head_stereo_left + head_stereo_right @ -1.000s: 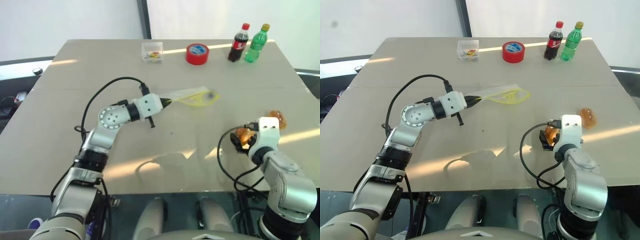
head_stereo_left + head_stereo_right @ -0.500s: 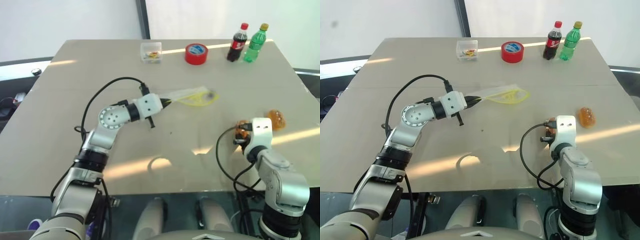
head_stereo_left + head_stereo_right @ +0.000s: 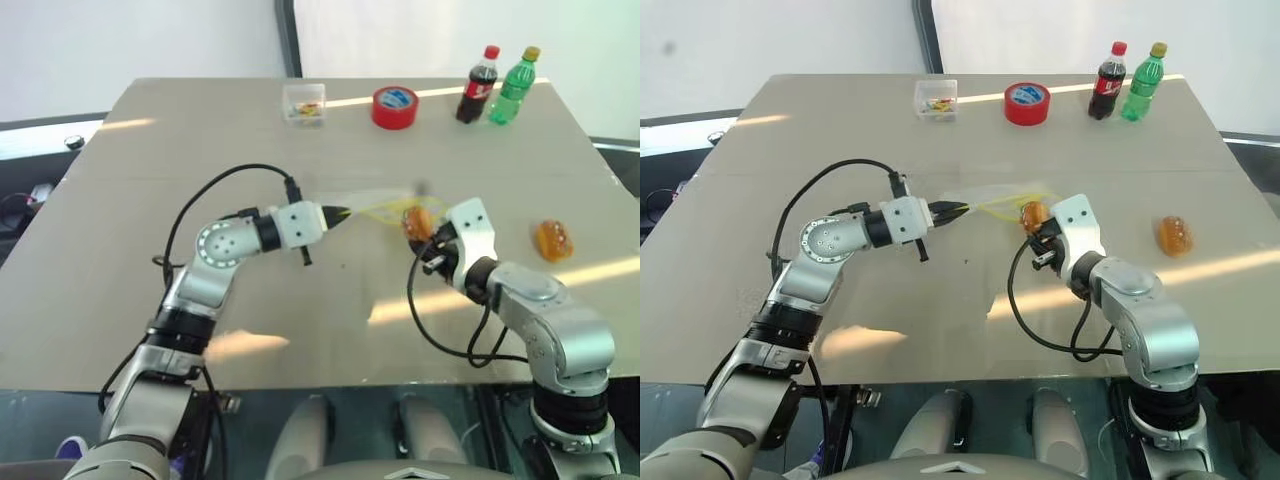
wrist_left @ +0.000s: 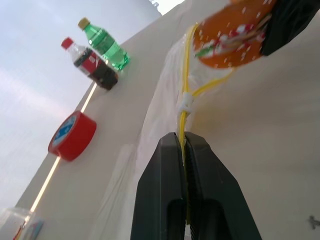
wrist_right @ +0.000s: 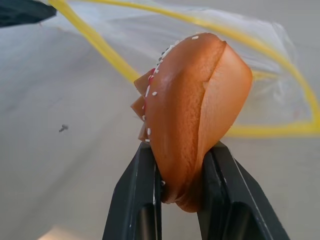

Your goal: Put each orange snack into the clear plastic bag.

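right gripper [image 5: 177, 170]: clamped on one snack [image 5: 195, 110], just at the bag [image 3: 385, 203] mouth | left gripper [image 4: 182, 145]: closed, pinching the bag's yellow strip | second snack [image 3: 552, 240]: on table [image 3: 120, 210], well right of bag | both arms reach inward

No wording can be read anywhere. The dark cola bottle with a red cap and red label [image 4: 91, 62], standing near the far right corner of the worktop [image 3: 150, 180], carries a label whose lettering is too small to make out. The red tape roll [image 4: 72, 135] by the far edge has a blue-and-white printed disc in its centre, its print illegible.
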You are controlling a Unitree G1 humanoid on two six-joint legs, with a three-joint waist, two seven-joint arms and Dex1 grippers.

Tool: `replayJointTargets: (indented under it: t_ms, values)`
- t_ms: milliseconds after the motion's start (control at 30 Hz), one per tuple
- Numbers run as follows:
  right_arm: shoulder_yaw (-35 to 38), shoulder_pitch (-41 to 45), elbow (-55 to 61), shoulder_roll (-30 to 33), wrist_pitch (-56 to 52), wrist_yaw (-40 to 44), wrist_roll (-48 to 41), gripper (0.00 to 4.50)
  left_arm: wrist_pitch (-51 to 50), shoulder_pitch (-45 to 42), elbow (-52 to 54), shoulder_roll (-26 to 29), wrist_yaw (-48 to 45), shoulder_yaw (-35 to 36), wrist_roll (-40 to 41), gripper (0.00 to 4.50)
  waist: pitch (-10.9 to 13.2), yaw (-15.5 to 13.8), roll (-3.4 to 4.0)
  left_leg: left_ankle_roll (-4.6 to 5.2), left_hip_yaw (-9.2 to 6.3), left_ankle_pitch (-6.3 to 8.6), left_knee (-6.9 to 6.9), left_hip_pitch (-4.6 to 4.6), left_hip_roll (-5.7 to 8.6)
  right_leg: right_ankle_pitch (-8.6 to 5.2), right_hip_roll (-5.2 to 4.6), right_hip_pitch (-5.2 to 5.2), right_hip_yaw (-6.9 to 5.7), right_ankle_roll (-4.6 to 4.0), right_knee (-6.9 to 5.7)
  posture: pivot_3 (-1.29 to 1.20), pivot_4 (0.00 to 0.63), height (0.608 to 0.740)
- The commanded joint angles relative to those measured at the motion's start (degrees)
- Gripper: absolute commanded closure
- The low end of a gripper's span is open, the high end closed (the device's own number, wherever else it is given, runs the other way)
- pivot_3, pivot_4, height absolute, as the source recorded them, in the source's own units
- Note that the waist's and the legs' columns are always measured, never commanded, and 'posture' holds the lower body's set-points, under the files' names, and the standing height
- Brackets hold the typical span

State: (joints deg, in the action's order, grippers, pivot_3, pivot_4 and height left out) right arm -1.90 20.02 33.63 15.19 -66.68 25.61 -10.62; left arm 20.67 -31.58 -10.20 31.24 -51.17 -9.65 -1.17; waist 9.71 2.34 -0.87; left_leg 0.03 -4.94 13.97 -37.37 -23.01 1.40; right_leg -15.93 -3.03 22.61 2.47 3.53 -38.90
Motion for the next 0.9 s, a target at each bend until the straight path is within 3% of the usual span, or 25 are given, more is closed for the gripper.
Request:
replayJointTargets:
  t_ms: [33, 200, 500, 733, 900]
  values:
    - [-0.65, 2.30, -1.34, 1.40, 2.68, 1.66, -2.32, 3.65, 4.93, 1.83, 4.36, 2.05, -2.56, -0.12, 1.97, 4.50, 0.00, 0.08, 0.00, 0.00, 0.01, 0.00, 0.01, 0.01, -0.01, 0.00, 0.01, 0.00, 0.01, 0.00, -0.01, 0.00, 0.150, 0.740]
    - [-1.49, 3.98, -5.46, 4.02, 4.51, 4.63, -4.94, 3.65, 10.90, 3.58, 2.81, 3.96, -5.32, -1.19, 1.99, 4.50, 0.00, -0.01, 0.00, 0.00, 0.02, 0.00, 0.01, 0.03, -0.03, 0.00, 0.02, -0.01, 0.01, 0.00, -0.01, 0.00, 0.150, 0.740]
    - [-4.26, 6.79, -15.66, 3.25, 11.45, 7.34, -6.96, 3.65, 14.87, 4.03, 1.06, 3.47, -5.27, -2.50, 1.50, 4.50, 0.00, 0.06, 0.00, 0.00, 0.02, 0.00, 0.00, 0.03, 0.00, 0.00, 0.02, -0.01, 0.01, 0.00, -0.02, 0.00, 0.150, 0.740]
    - [-2.25, 5.57, -12.60, 4.63, 13.37, 2.74, -5.27, 0.37, 6.16, 4.35, 1.65, 1.85, 0.79, -0.04, 0.52, 4.50, 0.00, -0.08, 0.00, 0.00, 0.00, 0.00, -0.01, 0.02, 0.00, 0.00, 0.02, -0.01, 0.00, 0.00, -0.03, 0.00, 0.150, 0.740]
    - [7.88, -0.41, 0.26, 9.00, 8.35, 5.89, -14.29, 0.37, -1.24, 3.87, 2.45, 0.14, 5.92, 0.49, -1.40, 4.50, 0.00, -0.35, 0.00, 0.01, -0.04, 0.00, -0.01, -0.04, -0.01, 0.00, 0.01, -0.01, -0.03, 0.00, 0.02, 0.00, 0.150, 0.740]
